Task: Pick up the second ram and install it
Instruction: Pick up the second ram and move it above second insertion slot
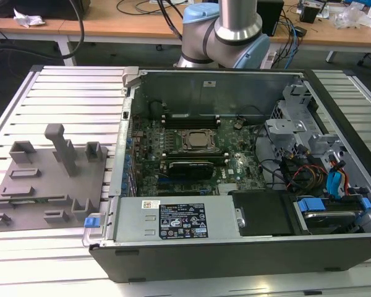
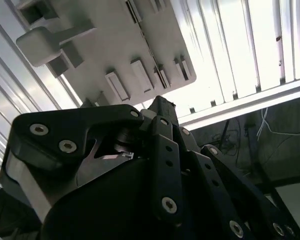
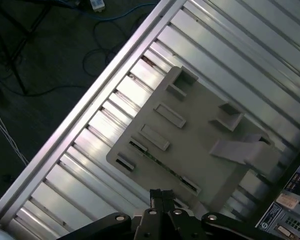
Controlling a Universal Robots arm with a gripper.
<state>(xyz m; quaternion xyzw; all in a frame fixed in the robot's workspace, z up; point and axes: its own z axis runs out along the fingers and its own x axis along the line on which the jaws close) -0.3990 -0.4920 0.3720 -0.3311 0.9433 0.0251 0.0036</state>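
- Second ram (image 3: 157, 161) is bound for the biggest item here, the open computer case (image 1: 210, 247). The case lies on its side on the slatted desk (image 1: 62, 86), with the motherboard (image 1: 173, 142) exposed and long black slots (image 1: 188, 116) on it.
- Grey tray (image 1: 43, 179) sits on the desk, on the exterior view's left of the case and well apart from the slots.
- Second ram reads as a thin dark-green strip standing on edge in the tray's long slot. It is not yet lifted.
- Fingers (image 3: 154, 196) hang above the tray near that slot, tips together, nothing between them, touching nothing.
- Judgement, pick step: part the fingers just wider than the stick. Centre on its length, square to the slot. Descend straight, pinch lightly, lift without tilting.
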